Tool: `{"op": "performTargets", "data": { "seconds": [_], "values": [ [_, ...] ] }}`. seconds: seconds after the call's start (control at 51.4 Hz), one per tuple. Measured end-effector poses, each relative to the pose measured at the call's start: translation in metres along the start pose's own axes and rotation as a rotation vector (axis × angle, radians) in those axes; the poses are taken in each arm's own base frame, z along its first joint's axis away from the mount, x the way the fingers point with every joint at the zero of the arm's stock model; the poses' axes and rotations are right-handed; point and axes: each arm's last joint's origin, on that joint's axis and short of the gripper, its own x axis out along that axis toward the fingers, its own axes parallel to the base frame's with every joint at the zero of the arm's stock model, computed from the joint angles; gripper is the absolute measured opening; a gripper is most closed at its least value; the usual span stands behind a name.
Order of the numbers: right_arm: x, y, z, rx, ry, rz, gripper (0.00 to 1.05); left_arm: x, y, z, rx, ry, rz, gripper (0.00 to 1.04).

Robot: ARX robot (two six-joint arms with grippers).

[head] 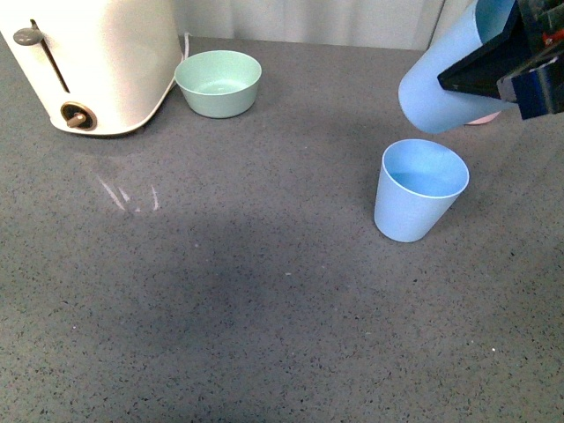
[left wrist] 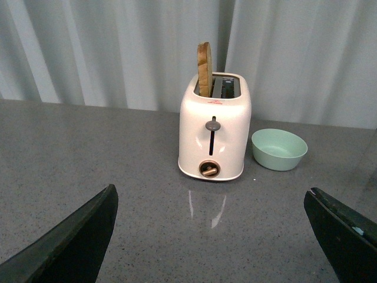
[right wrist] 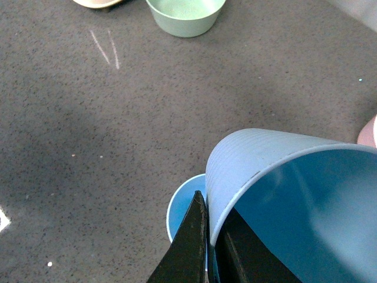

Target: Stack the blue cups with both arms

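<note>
One light blue cup stands upright on the grey counter at the right. My right gripper is shut on the rim of the second blue cup and holds it tilted in the air, just above and behind the standing one. In the right wrist view the held cup fills the foreground, one finger inside it and one outside, with the standing cup below. My left gripper is open and empty, well above the counter in front of the toaster; it does not show in the front view.
A cream toaster with a slice of bread stands at the back left. A mint green bowl sits beside it. A pink bowl is mostly hidden behind the held cup. A curtain closes the far side.
</note>
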Motion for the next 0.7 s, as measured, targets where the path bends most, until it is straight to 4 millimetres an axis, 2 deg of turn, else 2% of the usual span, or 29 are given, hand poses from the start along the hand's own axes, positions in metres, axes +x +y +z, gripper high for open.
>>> {"op": "performTargets", "data": {
  "seconds": [0.584, 0.701],
  "values": [
    [0.020, 0.009, -0.024, -0.033, 0.114, 0.010, 0.02, 0.000, 0.000, 0.000, 0.000, 0.000, 0.000, 0.96],
    [0.021, 0.008, -0.024, -0.033, 0.107, 0.006, 0.17, 0.000, 0.000, 0.000, 0.000, 0.000, 0.000, 0.96]
  ]
}}
